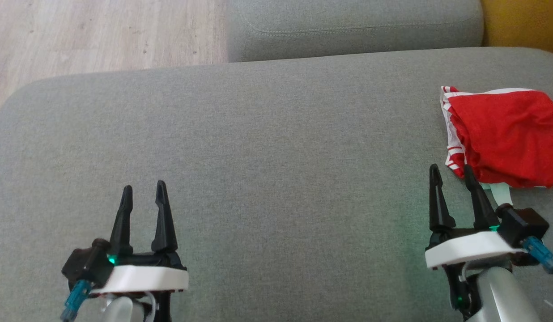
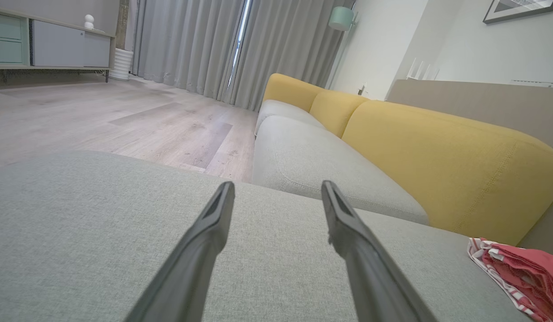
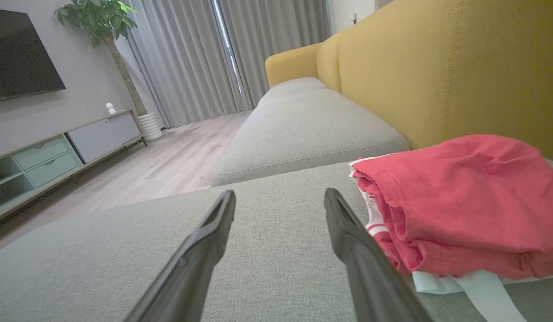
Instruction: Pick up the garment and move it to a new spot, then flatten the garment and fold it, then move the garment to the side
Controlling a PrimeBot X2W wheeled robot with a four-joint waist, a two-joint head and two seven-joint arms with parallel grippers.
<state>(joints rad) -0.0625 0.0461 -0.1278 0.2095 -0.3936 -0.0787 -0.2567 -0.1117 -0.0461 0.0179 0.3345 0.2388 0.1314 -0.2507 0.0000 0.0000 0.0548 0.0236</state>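
Lying folded at the right end of the grey cushion (image 1: 258,156), close under the yellow backrest (image 3: 437,67): the red garment (image 1: 509,129), white-striped trim along its left edge, a pale mint strip (image 1: 498,191) poking out beneath, part of it or not, unclear. Just beside its near corner, the right gripper (image 1: 451,167), 2 fingers spread, holding nothing. Well apart over bare cushion, the left gripper (image 1: 144,185), also spread and empty. Likely trouble from here: pinching only the top layer and pulling the bundle open lopsided; catching the mint strip alone; shoving the pile into the backrest with the nearer finger; digging into cushion fabric on a low approach.
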